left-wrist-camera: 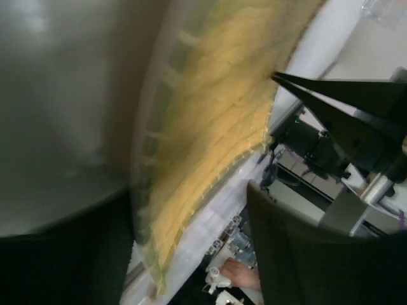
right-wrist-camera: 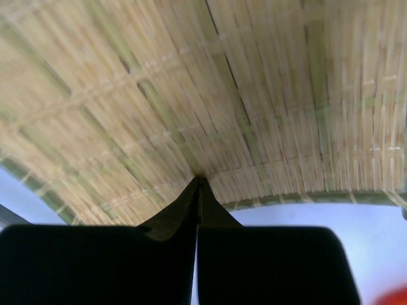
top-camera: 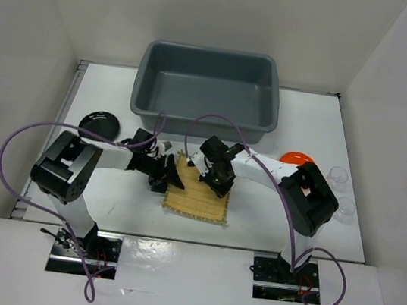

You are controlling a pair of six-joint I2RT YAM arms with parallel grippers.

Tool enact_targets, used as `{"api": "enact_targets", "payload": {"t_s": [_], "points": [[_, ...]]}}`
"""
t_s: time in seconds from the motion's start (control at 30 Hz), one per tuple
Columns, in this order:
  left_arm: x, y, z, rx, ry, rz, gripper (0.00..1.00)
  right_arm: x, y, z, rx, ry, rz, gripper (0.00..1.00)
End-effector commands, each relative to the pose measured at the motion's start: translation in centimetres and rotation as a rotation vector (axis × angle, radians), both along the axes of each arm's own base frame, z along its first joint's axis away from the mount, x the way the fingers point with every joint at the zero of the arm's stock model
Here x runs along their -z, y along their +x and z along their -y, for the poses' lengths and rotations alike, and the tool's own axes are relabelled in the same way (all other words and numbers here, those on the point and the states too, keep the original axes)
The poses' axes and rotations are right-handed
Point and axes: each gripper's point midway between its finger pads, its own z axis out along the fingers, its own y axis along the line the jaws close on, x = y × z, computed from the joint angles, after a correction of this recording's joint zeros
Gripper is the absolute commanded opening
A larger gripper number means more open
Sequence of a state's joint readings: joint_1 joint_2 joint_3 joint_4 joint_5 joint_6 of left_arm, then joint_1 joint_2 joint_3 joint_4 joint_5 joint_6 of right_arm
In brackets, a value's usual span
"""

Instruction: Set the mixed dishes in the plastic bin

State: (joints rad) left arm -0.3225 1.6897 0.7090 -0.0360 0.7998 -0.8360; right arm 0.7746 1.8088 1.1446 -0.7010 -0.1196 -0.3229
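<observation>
White table — one mat, two cups.

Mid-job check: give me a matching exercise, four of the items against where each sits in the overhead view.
Items:
1. bamboo mat
2. black plate
3. orange plate
4. plastic bin

Places:
A. far end, centre
B. left side
C. middle, nearer than the bin
D. right side

Pairs: 1-C, 2-B, 3-D, 4-A

No legible txt, labels, brands or nos. on anything in any view.
</observation>
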Motion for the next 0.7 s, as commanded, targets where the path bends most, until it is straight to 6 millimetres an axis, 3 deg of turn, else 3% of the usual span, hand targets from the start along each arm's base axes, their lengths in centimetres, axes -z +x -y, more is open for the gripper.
{"api": "enact_targets", "payload": {"t_s": [0.0, 0.03, 0.07, 0.17, 0.23, 0.27, 0.33, 0.37, 0.43, 0.47, 0.53, 0.57, 0.6, 0.67], "points": [[-0.7, 1.3, 2.1, 0.069, -0.058, 0.098, 0.22, 2.0, -0.8, 1.2, 0.000, -0.056, -0.012, 0.00], [-0.7, 1.3, 2.1, 0.069, -0.058, 0.098, 0.06, 2.0, -1.0, 1.4, 0.000, -0.056, -0.012, 0.00], [-0.5, 1.1, 2.0, 0.068, -0.056, 0.089, 0.00, 1.5, -0.6, 1.1, 0.001, -0.037, 0.007, 0.00], [-1.1, 0.3, 1.7, 0.092, -0.030, 0.111, 0.00, 0.9, -0.4, 1.2, 0.017, -0.023, 0.044, 0.00], [-3.1, 0.3, 1.7, 0.108, -0.037, 0.159, 0.00, 0.0, 0.0, 1.2, 0.034, -0.006, 0.078, 0.00], [-3.5, -0.2, 1.3, 0.111, -0.016, 0.134, 0.00, -2.0, 0.7, 0.8, 0.059, 0.039, 0.136, 0.00], [-6.6, 0.1, 1.5, 0.134, -0.036, 0.204, 0.00, -5.4, 1.5, 0.5, 0.104, 0.112, 0.205, 0.00], [-7.6, -0.4, 1.4, 0.140, -0.041, 0.184, 0.00, -8.1, 2.3, 1.1, 0.166, 0.154, 0.237, 0.00], [-10.9, -0.6, 1.3, 0.151, -0.084, 0.235, 0.00, -10.3, 3.4, 3.3, 0.270, 0.149, 0.234, 0.00], [-12.7, -0.2, 1.1, 0.145, -0.101, 0.254, 0.00, -11.2, 4.7, 5.9, 0.355, 0.213, 0.199, 0.00], [-16.4, -0.5, 1.0, 0.136, -0.169, 0.296, 0.00, -12.0, 5.0, 9.3, 0.422, 0.303, 0.157, 0.00], [-18.7, 0.0, 1.0, 0.126, -0.197, 0.340, 0.00, -13.6, 6.4, 12.5, 0.466, 0.378, 0.201, 0.00], [-20.8, 0.2, 0.5, 0.098, -0.213, 0.389, 0.00, -16.7, 6.5, 14.4, 0.469, 0.419, 0.321, 0.00], [-25.0, 1.0, 0.3, 0.063, -0.293, 0.446, 0.00, -19.5, 7.0, 17.6, 0.481, 0.390, 0.517, 0.00]]}}
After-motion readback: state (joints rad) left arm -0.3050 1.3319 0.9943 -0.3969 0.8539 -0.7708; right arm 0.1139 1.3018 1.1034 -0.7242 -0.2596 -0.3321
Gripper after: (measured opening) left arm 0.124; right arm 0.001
